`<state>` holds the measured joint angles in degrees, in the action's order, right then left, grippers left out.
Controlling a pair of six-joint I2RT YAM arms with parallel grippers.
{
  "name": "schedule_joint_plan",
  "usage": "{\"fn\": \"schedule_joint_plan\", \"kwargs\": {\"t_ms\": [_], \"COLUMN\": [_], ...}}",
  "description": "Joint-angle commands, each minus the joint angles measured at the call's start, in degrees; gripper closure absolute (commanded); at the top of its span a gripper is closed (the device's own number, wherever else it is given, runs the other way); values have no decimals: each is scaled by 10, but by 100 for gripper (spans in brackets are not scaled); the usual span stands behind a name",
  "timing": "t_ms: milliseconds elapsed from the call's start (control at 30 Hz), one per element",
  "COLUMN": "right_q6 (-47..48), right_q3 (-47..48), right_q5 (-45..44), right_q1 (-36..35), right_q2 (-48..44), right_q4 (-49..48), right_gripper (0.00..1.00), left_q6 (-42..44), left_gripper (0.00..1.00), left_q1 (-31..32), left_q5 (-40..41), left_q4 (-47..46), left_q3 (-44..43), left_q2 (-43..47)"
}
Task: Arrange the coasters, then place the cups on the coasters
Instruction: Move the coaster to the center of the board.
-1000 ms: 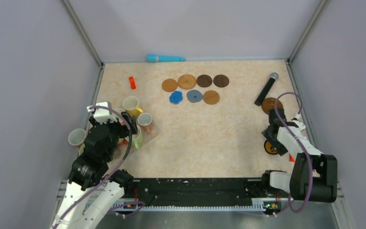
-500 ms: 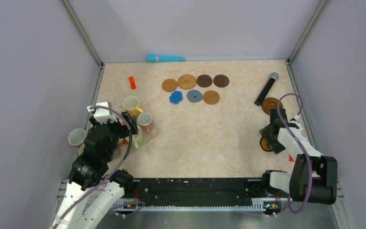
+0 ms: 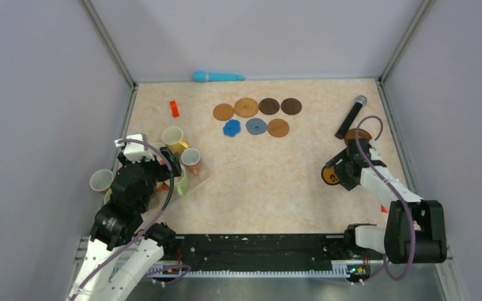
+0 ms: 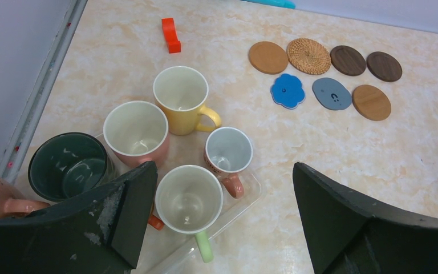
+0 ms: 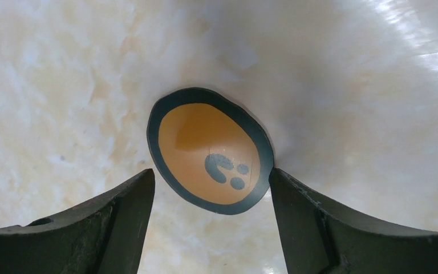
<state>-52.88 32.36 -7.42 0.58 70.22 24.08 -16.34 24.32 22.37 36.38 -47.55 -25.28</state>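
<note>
A black-rimmed orange coaster [image 5: 210, 149] sits between the fingers of my right gripper [image 5: 211, 174], both tips against its rim; it shows tilted at the right of the table [image 3: 331, 176]. Several coasters [image 3: 257, 116], brown, tan, blue scalloped and grey-blue, lie in two rows at the back centre. One more brown coaster [image 3: 359, 134] lies by the microphone. Several cups [image 4: 181, 100] cluster at the left, some on a clear tray [image 4: 245, 200]. My left gripper [image 4: 222, 166] hangs open above the green-handled cup [image 4: 188, 197], holding nothing.
A black microphone [image 3: 350, 117] lies slanted at the back right. A red block [image 3: 174, 108] sits at the back left and a blue object [image 3: 218, 76] against the back wall. Grey walls close in the table on three sides.
My right gripper has narrowed onto the black-rimmed coaster and carried it up and to the left, away from the right wall. The left arm has not moved.
</note>
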Motion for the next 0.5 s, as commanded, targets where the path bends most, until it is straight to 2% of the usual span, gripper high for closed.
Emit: {"fn": "schedule_joint_plan", "kwargs": {"t_ms": [0,233,467], "right_q6": [-31,-33,72], "right_q3": [-13,18,64], "right_q5": [72,92,138], "right_q1": [-59,-119,-159], "right_q2": [56,143,266], "right_q4": [-17,-79,-148], "right_gripper": [26,28,30], "left_q6": [2,2,2], "left_gripper": [6,6,6], "left_q1": [1,1,1], "left_q5": [6,8,10], "left_q4": [-27,-27,-26], "left_q3": [2,2,2], "left_q2": [-1,-2,-3]}}
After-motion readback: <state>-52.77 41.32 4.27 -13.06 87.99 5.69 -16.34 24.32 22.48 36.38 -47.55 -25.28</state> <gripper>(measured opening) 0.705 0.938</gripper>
